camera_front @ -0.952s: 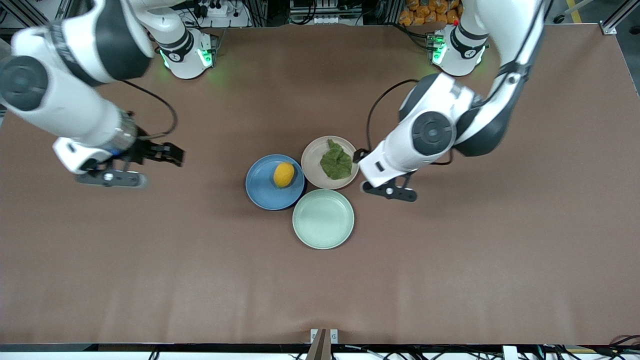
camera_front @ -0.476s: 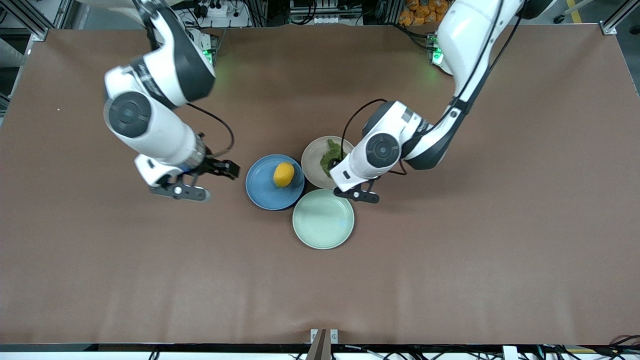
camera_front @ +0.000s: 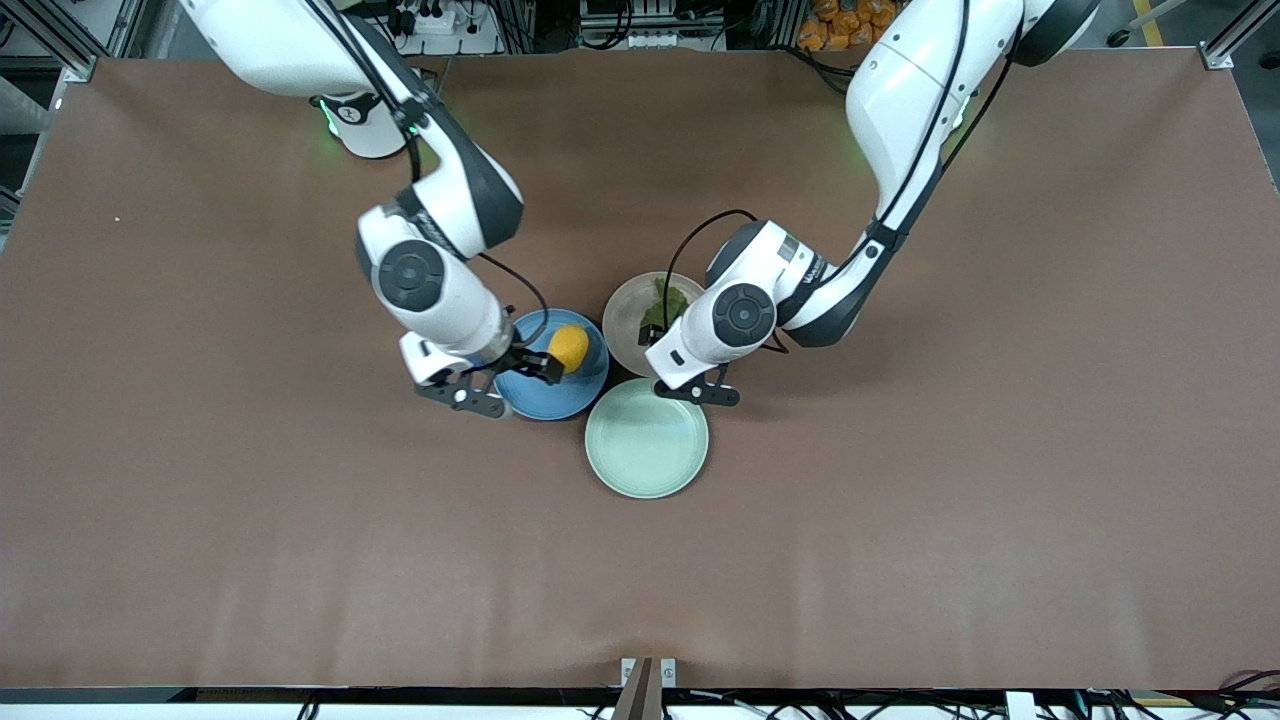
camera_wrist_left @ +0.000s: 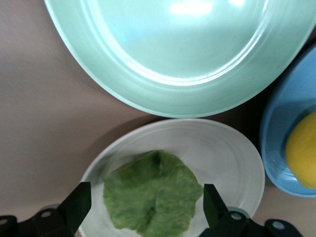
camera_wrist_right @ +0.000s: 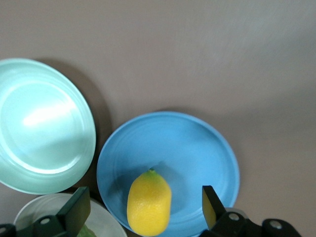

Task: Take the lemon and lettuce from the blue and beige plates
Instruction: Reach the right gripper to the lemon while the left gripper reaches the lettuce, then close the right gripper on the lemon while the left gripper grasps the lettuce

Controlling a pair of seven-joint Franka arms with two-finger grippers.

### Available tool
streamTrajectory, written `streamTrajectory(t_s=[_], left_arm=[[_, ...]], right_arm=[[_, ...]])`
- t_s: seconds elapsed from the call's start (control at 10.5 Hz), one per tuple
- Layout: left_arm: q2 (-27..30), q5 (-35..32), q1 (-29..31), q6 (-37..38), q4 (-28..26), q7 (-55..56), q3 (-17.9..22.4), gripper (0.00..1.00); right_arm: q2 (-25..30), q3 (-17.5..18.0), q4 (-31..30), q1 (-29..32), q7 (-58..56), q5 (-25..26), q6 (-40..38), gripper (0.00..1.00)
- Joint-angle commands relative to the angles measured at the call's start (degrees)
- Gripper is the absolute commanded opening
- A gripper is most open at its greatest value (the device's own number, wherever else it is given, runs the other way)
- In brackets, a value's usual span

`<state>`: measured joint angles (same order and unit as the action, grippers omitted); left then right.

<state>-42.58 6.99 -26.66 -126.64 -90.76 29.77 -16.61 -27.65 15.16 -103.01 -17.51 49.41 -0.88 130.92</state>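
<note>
The yellow lemon (camera_front: 568,347) lies on the blue plate (camera_front: 556,398). The green lettuce (camera_front: 667,304) lies on the beige plate (camera_front: 622,318) and is partly hidden by the left wrist. My right gripper (camera_front: 540,366) is open over the blue plate; in the right wrist view its fingers (camera_wrist_right: 75,211) stand either side of the lemon (camera_wrist_right: 149,203), above it. My left gripper (camera_front: 657,334) is open over the beige plate; in the left wrist view its fingers (camera_wrist_left: 78,203) stand either side of the lettuce (camera_wrist_left: 153,193). Neither gripper holds anything.
An empty mint-green plate (camera_front: 646,438) sits next to both plates, nearer the front camera. It also shows in the left wrist view (camera_wrist_left: 187,74) and the right wrist view (camera_wrist_right: 39,123). Brown table surface surrounds the plates.
Both arms have swung in toward the plates. My right gripper came from over bare table to over the blue plate. My left gripper moved over the beige plate, covering part of the lettuce.
</note>
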Motion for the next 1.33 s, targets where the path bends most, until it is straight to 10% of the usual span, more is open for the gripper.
streamTrajectory(t_s=[0.0, 0.86, 1.24], left_arm=[[-0.7, 1.5, -1.0, -2.9, -1.4, 2.7, 0.3, 1.00], [-0.5, 6.9, -1.6, -8.1, -5.0, 5.4, 0.2, 1.00], [-0.1, 6.8, -1.7, -8.0, -5.0, 6.5, 0.3, 0.15]], right_arm=[[1.2, 3.4, -6.5, 1.1, 4.4, 0.5, 5.7, 1.00], [-3.4, 5.1, -9.3, 0.3, 14.2, 5.8, 13.3, 0.95], [-4.8, 5.1, -9.0, -0.1, 14.8, 6.8, 13.4, 0.89]])
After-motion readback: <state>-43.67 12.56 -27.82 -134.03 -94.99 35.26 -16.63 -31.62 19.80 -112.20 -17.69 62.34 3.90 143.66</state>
